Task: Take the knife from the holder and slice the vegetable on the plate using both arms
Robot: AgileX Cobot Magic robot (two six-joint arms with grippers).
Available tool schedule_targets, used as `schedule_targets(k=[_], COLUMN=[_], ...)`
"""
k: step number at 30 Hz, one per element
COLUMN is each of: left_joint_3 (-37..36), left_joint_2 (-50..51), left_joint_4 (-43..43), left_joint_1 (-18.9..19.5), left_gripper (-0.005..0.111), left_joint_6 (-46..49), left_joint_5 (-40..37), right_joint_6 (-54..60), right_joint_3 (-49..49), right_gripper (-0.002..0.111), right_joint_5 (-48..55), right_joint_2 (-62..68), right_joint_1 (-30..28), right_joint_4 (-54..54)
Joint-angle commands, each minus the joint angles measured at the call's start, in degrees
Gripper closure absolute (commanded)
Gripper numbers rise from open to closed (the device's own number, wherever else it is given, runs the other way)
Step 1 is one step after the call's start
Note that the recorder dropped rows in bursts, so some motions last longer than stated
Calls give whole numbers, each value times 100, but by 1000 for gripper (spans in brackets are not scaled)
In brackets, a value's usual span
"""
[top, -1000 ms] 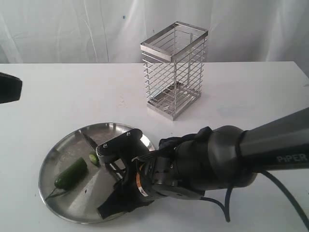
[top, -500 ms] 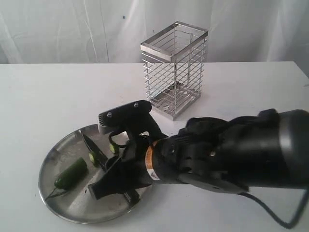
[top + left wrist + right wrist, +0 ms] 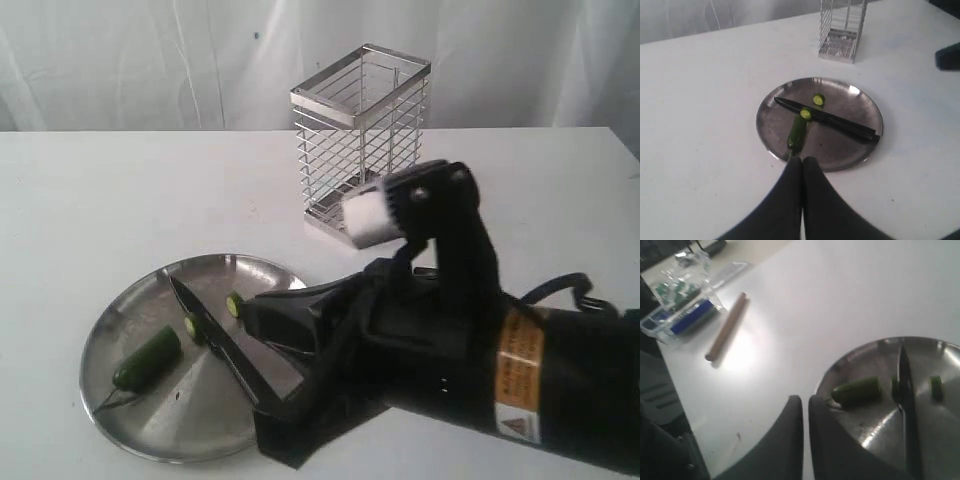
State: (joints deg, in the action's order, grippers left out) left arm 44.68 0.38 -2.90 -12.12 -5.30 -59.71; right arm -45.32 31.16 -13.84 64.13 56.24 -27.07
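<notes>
The dark knife (image 3: 215,335) lies flat across the steel plate (image 3: 112,325), held by neither gripper. The green vegetable (image 3: 148,357) rests on the plate beside the blade, with two cut slices (image 3: 236,304) near it. In the left wrist view my left gripper (image 3: 802,160) is shut and empty, just outside the plate's rim (image 3: 840,152) by the vegetable (image 3: 797,134) and its stem end. My right gripper (image 3: 805,399) is shut with nothing in it, raised over the plate's edge (image 3: 840,365); the knife (image 3: 907,395) lies apart from it. The wire holder (image 3: 360,140) stands empty behind.
The bulky right arm (image 3: 450,350) fills the lower right of the exterior view and hides part of the plate. In the right wrist view a wooden stick (image 3: 726,326) and a clear plastic box (image 3: 680,305) lie near the table's edge.
My right gripper has let go of the knife and lifted up and back from the plate; the knife now lies flat on it. The left arm has left the exterior view's left edge.
</notes>
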Motion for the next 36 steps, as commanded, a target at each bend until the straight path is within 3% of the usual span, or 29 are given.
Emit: schedule_targets(k=[1, 7, 22, 28, 36], left_joint_3=[-70, -70, -70, -70, -70], left_joint_2=[-38, -38, -38, -38, -38], left_joint_4=[14, 14, 14, 14, 14], left_joint_1=[4, 4, 4, 4, 4], left_gripper=[107, 107, 107, 107, 107], left_joint_6=[-91, -91, -91, -91, -79], left_joint_5=[-241, -389, -389, -389, -388], right_joint_6=[-40, -40, -90, 316, 1656], right_joint_3=[-214, -262, -262, -262, -275], right_gripper=[108, 108, 108, 108, 108], right_joint_5=[-112, 3, 126, 995, 1107], right_joint_2=[-758, -1419, -1899, -1972, -2125], right_joint_1=[369, 712, 714, 714, 554], right_joint_4=[27, 27, 12, 12, 12])
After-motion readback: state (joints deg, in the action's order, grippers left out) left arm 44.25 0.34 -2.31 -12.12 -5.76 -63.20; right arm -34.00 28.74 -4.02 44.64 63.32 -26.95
